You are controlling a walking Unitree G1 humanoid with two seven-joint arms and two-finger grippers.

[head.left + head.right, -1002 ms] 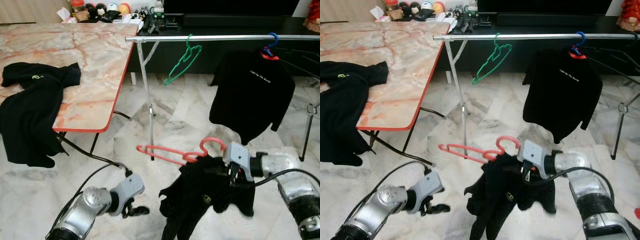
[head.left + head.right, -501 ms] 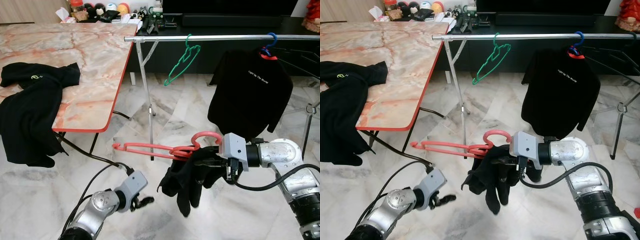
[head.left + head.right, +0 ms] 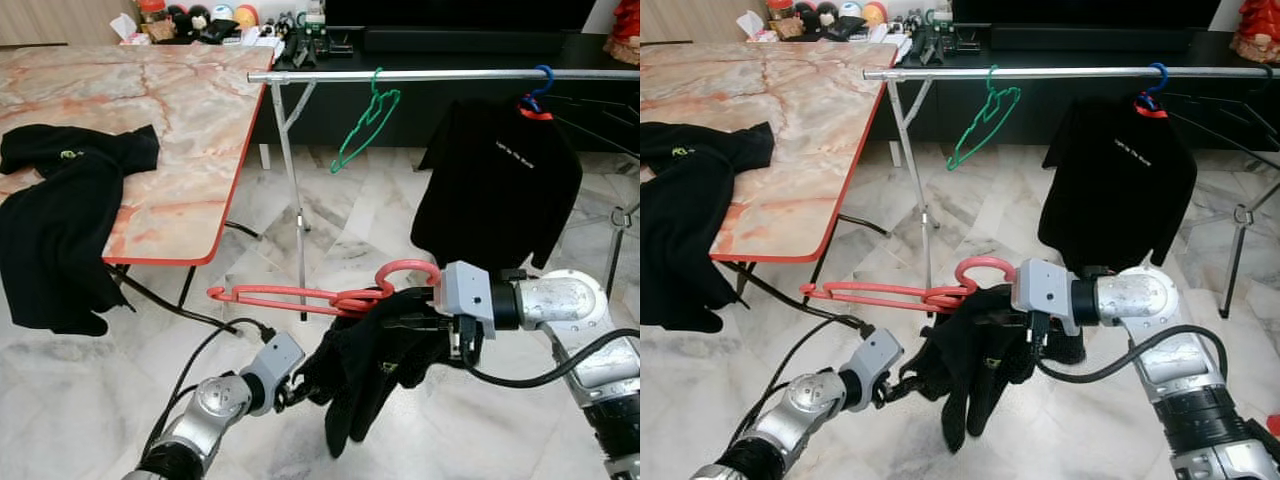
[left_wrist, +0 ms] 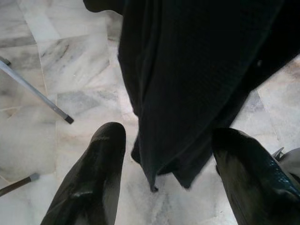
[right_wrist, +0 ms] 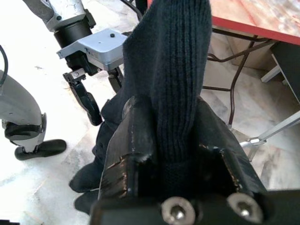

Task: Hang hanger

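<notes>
Two grippers at work mid-carry — right gripper [image 3: 415, 322] clamped on the black garment [image 3: 375, 365] draped from the red hanger [image 3: 320, 296], left gripper [image 4: 161, 183] spread wide at its hem — next, probably closing the left gripper on the cloth.

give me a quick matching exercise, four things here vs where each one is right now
Things:
1. red hanger
2. green hanger
3. black shirt
4. black garment

Places:
A. draped over the table edge
B. hanging bare on the rail
C. hanging on the rail, on a blue hanger
D. held up by the right end effector, dark cloth on it

Pairs: 1-D, 2-B, 3-C, 4-A
</notes>
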